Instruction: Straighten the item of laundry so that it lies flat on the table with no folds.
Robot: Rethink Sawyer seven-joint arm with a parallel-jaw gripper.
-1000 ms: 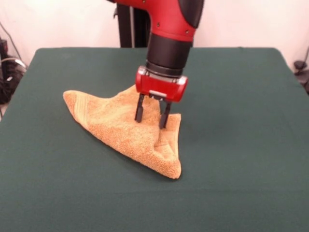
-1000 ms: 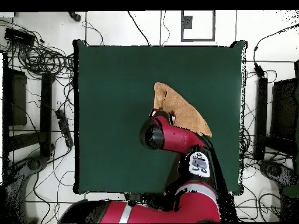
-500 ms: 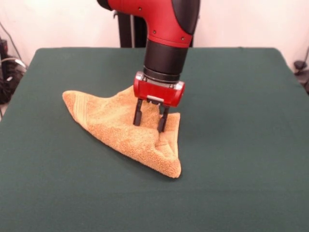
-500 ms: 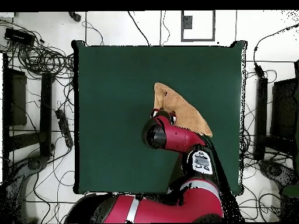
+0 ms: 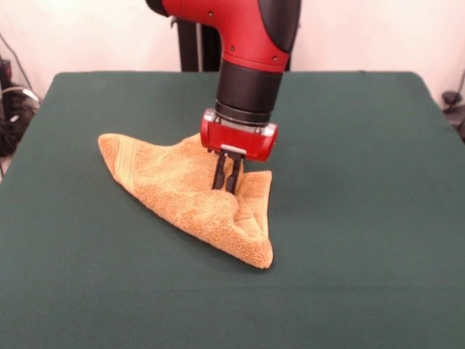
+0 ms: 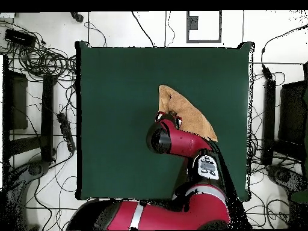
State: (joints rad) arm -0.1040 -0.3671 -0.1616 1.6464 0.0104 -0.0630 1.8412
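The item of laundry (image 5: 174,189) is an orange-tan towel folded into a rough triangle near the middle of the dark green table (image 5: 349,218). One corner points left, another lies toward the front. My gripper (image 5: 226,183) points down at a slant on the towel's upper right part, its two dark fingers (image 5: 219,173) shut on a pinch of cloth beside the folded corner. From overhead, the towel (image 6: 189,113) lies right of the table's (image 6: 120,90) centre, and the red arm covers its lower left edge and the gripper.
Cables and stands (image 6: 42,60) crowd the floor around the table in the overhead view. The red arm (image 6: 174,141) reaches in over the table's bottom edge there.
The fingers were spread apart over the towel and have closed together on the cloth. The towel's left corner has shifted slightly toward the gripper.
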